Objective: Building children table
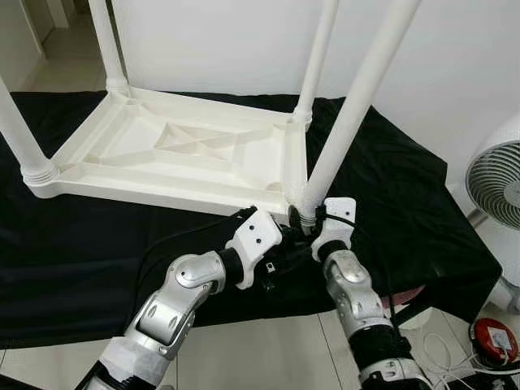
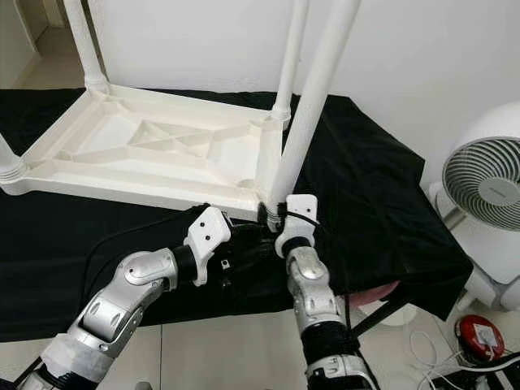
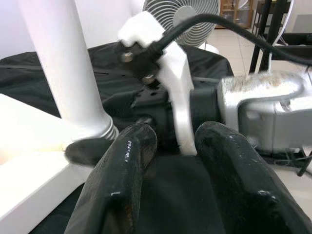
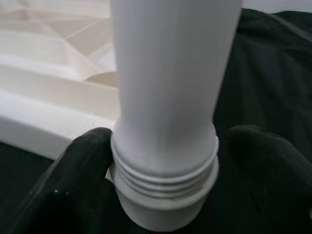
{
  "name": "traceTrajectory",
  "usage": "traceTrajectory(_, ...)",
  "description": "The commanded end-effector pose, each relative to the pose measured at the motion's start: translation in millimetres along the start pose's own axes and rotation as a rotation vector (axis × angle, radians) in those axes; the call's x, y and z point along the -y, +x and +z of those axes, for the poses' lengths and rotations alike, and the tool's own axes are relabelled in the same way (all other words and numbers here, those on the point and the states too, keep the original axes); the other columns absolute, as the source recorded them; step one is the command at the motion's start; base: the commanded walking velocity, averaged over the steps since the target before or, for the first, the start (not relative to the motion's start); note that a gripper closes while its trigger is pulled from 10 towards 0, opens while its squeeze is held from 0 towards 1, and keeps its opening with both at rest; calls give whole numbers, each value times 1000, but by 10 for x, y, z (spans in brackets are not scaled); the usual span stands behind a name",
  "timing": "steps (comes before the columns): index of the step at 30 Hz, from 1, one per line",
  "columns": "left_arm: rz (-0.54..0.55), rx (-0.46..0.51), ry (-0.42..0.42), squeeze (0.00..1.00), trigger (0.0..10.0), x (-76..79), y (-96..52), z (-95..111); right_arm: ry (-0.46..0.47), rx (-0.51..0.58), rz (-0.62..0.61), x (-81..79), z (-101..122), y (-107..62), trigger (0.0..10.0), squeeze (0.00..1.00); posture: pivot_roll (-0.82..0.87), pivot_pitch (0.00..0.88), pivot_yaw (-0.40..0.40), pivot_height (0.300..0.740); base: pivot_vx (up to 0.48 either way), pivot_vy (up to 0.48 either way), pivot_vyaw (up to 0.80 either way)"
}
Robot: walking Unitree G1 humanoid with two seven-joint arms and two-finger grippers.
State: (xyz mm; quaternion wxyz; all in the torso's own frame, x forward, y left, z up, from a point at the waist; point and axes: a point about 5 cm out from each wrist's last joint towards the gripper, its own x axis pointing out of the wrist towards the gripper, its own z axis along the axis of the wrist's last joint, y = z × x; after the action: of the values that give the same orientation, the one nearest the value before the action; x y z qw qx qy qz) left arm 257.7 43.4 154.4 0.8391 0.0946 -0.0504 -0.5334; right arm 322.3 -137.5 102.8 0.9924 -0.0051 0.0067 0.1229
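Right wrist view has the right claw (image 4: 163,165) spread around the base of the near right leg (image 1: 357,106), one black finger (image 4: 78,165) touching its threaded collar and the other just beside it. That leg rises from the near right corner of the upturned children table (image 1: 175,150), which lies top-down on a surface under a black cloth (image 1: 97,244); three more legs stand at the other corners. From the head, the left claw (image 3: 170,161) sits just left of the same corner with its fingers apart, pointing at the right wrist, and seems to grip nothing, though its tips are hidden there. A white fan (image 1: 497,183) stands at the far right on the floor. The table looks like moulded plastic: light, stiff and smooth, so the tube may slip under the pads. Low on the leg, at the ribbed collar, seems the best place to hold for turning it home.
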Motion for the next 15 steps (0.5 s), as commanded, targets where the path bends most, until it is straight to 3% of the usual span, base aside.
traceTrajectory(1, 2, -4, 0, 0, 10000, 9, 8, -17, -23, -19, 27, 134, -50, -17, 10000, 0, -59, 0, -82, 740, 0, 0, 0)
traceTrajectory(4, 1, -3, 1, 0, 10000, 7, 9, -15, -45, -16, 46, 187, -50, -17, 10000, 0, -58, 0, -80, 740, 0, 0, 0)
traceTrajectory(8, 3, -4, 5, 0, 10000, -9, 1, -10, -71, -27, 154, 267, -44, 7, 10000, 0, -52, 0, -77, 740, 0, 0, 0)
traceTrajectory(9, 3, -6, 5, 0, 10000, -14, -11, -9, -74, -40, 231, 298, -23, 31, 10000, 0, -46, 0, -74, 740, 0, 0, 0)
traceTrajectory(15, 4, -9, 9, 0, 10000, -24, -15, -5, -126, -46, 335, 313, 44, 101, 10000, 0, -41, 0, -71, 740, 0, 0, 0)
